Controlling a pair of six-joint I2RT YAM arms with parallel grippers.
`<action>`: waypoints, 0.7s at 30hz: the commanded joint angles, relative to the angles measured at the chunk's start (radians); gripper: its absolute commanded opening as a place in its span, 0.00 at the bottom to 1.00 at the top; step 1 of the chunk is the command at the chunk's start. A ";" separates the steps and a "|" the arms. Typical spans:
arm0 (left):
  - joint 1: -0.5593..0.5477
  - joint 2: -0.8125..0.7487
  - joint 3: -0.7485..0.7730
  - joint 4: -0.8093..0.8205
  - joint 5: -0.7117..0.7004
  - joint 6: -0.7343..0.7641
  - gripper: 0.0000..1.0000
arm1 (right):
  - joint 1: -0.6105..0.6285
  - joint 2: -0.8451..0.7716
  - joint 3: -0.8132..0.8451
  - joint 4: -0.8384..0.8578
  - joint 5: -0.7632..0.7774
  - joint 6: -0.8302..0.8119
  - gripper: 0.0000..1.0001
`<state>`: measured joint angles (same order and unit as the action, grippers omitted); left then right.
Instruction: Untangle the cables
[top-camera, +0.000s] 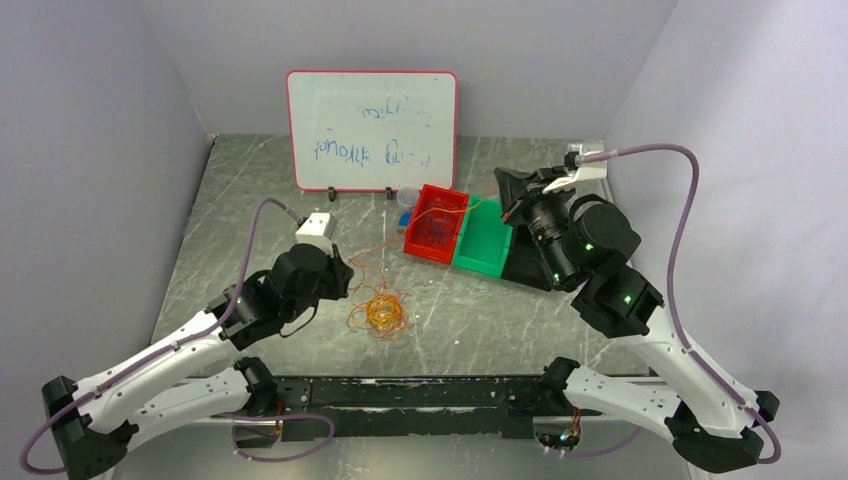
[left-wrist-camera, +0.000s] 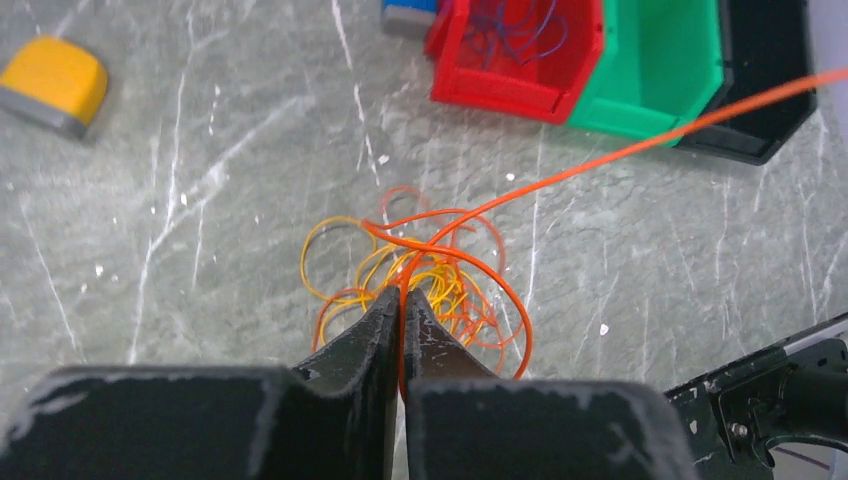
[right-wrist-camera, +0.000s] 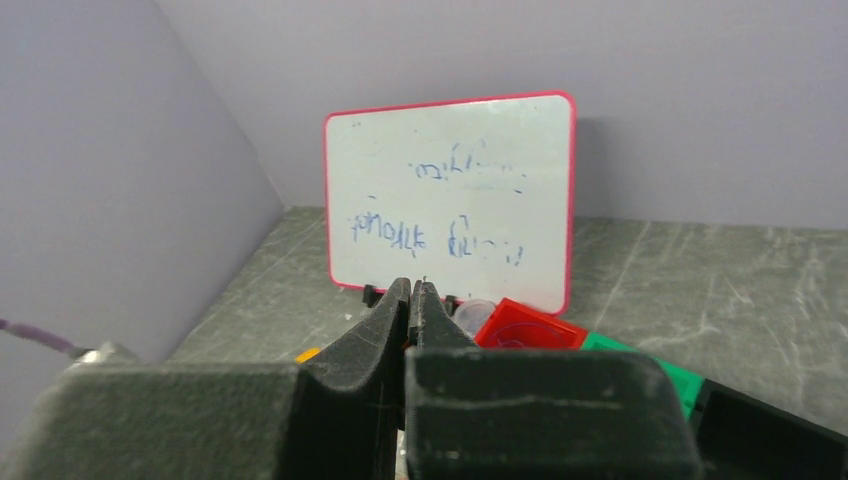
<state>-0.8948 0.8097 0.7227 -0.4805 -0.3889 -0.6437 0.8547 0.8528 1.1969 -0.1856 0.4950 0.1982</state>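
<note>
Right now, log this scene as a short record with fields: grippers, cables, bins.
left gripper: shut on the orange cable, well above the table
orange cable: runs straight from the jaws over the bins towards the right arm
tangle: loose orange and yellow loops
right gripper: shut, raised, facing the whiteboard; any hold not visible
bins: red bin beside green bin; thin dark strands in the red one

It looks like a robotics lab. Plain grey walls (top-camera: 100, 150) enclose a marbled surface (top-camera: 500, 320), and a handwritten whiteboard (top-camera: 372, 130) stands at the back.
</note>
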 joint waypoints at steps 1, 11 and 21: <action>-0.006 0.003 0.089 -0.001 0.057 0.155 0.07 | 0.000 0.000 -0.017 -0.060 0.107 0.008 0.00; -0.006 0.104 0.364 -0.050 0.191 0.449 0.07 | 0.000 0.071 -0.110 -0.166 -0.010 0.095 0.38; -0.006 0.221 0.504 -0.147 0.185 0.589 0.07 | 0.001 0.009 -0.173 -0.025 -0.335 -0.040 0.60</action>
<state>-0.8948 1.0065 1.1912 -0.5629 -0.2295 -0.1390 0.8547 0.9089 1.0569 -0.3138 0.3592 0.2344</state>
